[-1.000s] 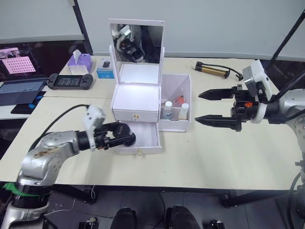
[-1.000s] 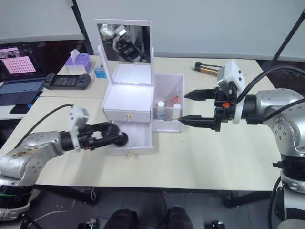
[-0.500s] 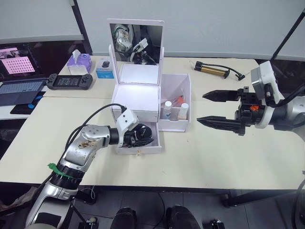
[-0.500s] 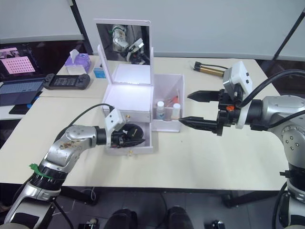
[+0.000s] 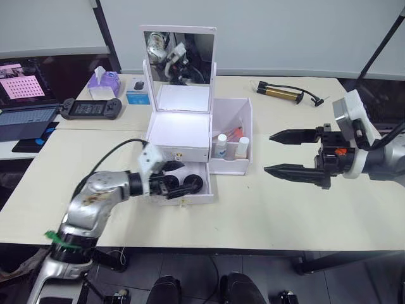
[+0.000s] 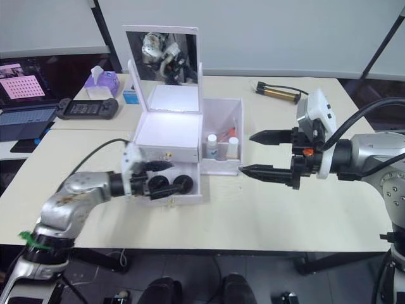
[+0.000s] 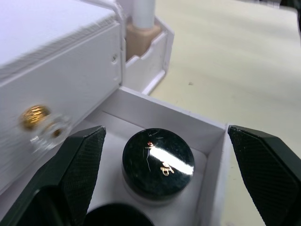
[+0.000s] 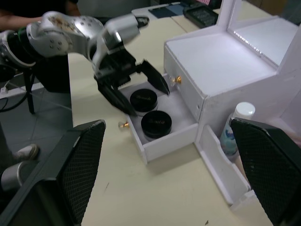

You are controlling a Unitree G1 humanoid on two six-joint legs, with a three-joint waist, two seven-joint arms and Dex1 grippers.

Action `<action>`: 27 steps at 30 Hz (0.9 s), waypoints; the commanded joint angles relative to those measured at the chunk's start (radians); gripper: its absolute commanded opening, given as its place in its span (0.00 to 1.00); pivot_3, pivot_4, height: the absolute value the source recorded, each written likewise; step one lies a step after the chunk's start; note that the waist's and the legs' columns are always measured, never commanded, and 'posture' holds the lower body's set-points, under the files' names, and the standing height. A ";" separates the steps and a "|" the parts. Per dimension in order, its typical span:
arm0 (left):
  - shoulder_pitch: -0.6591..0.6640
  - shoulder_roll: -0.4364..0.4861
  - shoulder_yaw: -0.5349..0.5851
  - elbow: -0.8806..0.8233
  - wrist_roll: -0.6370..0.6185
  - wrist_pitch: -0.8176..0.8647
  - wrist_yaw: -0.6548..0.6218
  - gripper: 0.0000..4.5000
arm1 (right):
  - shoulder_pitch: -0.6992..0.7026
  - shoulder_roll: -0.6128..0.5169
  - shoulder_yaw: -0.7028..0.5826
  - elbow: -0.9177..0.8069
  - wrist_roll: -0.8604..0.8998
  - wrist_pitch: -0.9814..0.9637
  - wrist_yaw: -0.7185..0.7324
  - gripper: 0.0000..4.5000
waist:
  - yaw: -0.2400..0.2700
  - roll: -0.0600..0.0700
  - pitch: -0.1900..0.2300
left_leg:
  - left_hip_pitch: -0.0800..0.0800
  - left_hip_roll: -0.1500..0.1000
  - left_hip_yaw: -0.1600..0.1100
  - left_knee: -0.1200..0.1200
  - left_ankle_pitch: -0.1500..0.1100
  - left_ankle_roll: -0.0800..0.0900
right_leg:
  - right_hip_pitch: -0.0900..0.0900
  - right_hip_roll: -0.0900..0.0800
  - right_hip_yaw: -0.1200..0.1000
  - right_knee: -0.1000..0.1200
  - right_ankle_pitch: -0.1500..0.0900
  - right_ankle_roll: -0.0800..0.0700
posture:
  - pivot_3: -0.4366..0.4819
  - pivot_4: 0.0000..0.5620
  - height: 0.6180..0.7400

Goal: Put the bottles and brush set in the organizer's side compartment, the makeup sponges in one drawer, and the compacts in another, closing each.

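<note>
Beige table (image 5: 266, 209) holds an organizer (image 5: 183, 136); left gripper (image 8: 136, 87) and right gripper (image 5: 281, 153) both gape wide.

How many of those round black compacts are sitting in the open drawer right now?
2. Both lie side by side in the open lower drawer: one compact on the left, beside the open left gripper, the other compact on the right.

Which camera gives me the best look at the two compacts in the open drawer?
The right wrist view: both compacts lie side by side in the open drawer, with the left gripper open above them. The left wrist view shows one lid close up, the other cut off. The eye views show them partly behind the gripper.
</note>
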 commanded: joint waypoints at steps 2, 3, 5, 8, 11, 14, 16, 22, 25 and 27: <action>0.075 0.058 0.177 -0.121 -0.156 0.103 0.013 0.99 | -0.014 -0.012 0.012 0.010 0.011 -0.009 0.043 1.00 | -0.001 0.000 0.000 | 0.001 0.000 0.000 0.000 0.000 0.000 | 0.001 0.000 0.000 0.000 -0.001 0.002 | 0.48 0.27 0.58; 0.089 0.067 0.199 -0.135 -0.182 0.124 0.016 0.99 | -0.015 -0.013 0.019 0.014 0.005 -0.013 0.051 1.00 | 0.000 0.000 0.000 | 0.001 0.000 -0.001 0.000 0.000 0.000 | 0.001 0.000 0.000 0.000 -0.002 0.003 | 0.48 0.27 0.58; 0.145 0.092 0.229 -0.167 -0.204 0.143 0.009 0.95 | -0.033 -0.004 0.041 0.037 -0.014 -0.025 0.060 1.00 | 0.003 0.000 0.000 | 0.001 -0.001 -0.001 0.000 0.000 0.000 | 0.001 -0.001 0.000 0.000 -0.002 0.003 | 0.48 0.27 0.58; 0.250 0.121 0.234 -0.233 -0.243 0.172 -0.011 0.80 | -0.063 0.006 0.075 0.068 -0.038 -0.046 0.082 1.00 | 0.001 0.000 0.000 | 0.001 -0.001 0.000 0.000 0.000 0.000 | 0.001 -0.001 0.000 -0.001 -0.002 0.003 | 0.48 0.27 0.58; 0.324 0.111 0.208 -0.279 -0.255 0.173 0.003 0.58 | -0.083 0.016 0.099 0.092 -0.058 -0.063 0.102 1.00 | 0.006 0.001 0.000 | 0.001 0.000 0.000 0.000 0.000 0.000 | 0.001 -0.001 0.000 0.000 -0.002 0.003 | 0.48 0.27 0.58; 0.356 0.085 0.172 -0.282 -0.229 0.150 0.037 0.37 | -0.089 0.019 0.109 0.107 -0.073 -0.076 0.116 1.00 | 0.009 0.000 0.000 | 0.001 -0.001 0.000 0.000 0.000 0.000 | 0.001 -0.001 -0.001 -0.001 -0.001 0.002 | 0.48 0.27 0.58; 0.368 0.064 0.143 -0.269 -0.199 0.132 0.069 0.23 | -0.090 0.020 0.112 0.113 -0.082 -0.083 0.124 1.00 | 0.009 0.000 0.000 | 0.001 -0.001 0.000 0.000 0.000 0.000 | 0.001 -0.001 0.000 -0.001 0.000 0.000 | 0.48 0.27 0.58; 0.344 0.016 0.050 -0.199 -0.068 0.063 0.155 0.00 | -0.082 0.018 0.105 0.114 -0.092 -0.089 0.130 1.00 | 0.007 0.001 0.000 | 0.001 -0.001 -0.001 0.000 0.000 0.000 | 0.001 -0.001 0.000 -0.001 0.000 0.000 | 0.48 0.27 0.58; 0.312 -0.005 0.025 -0.159 -0.023 0.031 0.186 0.00 | -0.081 0.016 0.098 0.111 -0.093 -0.084 0.125 1.00 | 0.009 0.001 0.000 | 0.000 -0.001 -0.001 0.000 0.000 0.000 | 0.001 -0.001 0.000 -0.001 0.000 0.000 | 0.48 0.27 0.58; 0.273 -0.023 0.020 -0.120 0.007 0.003 0.208 0.00 | -0.078 0.014 0.092 0.105 -0.090 -0.078 0.119 1.00 | 0.009 0.000 0.000 | 0.000 -0.001 -0.001 0.000 0.000 0.000 | 0.001 -0.001 0.000 -0.001 0.000 0.000 | 0.48 0.27 0.58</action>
